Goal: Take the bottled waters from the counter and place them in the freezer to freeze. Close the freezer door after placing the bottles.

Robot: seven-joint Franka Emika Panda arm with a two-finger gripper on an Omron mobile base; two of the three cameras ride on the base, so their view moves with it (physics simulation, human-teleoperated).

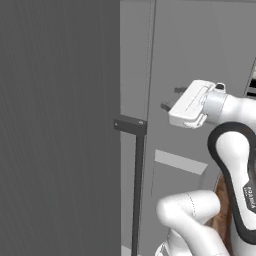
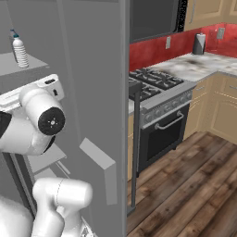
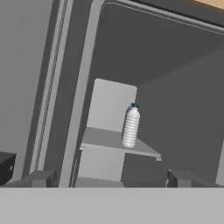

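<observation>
A clear ribbed water bottle (image 3: pixel 131 127) with a blue cap stands upright on a grey shelf (image 3: pixel 109 141) inside the freezer (image 3: pixel 175 87), near the shelf's front edge; the right base view shows the same bottle (image 2: pixel 20 52) high on that shelf. The gripper (image 3: pixel 109 178) hangs in front of the compartment, its jaws spread wide and nothing between them, with the bottle well apart from the fingertips. The freezer door (image 1: pixel 60 130) stands swung open, its dark bar handle (image 1: pixel 137 190) just left of the arm. The smoky grey bottle cannot be found in these views, so it seems either the second bottle must yet be fetched from the counter (image 2: pixel 203 62), or the door is next. Judging by the empty hand, one placement looks finished; closing would call for drawing the arm clear of the opening and pushing the door panel round.
</observation>
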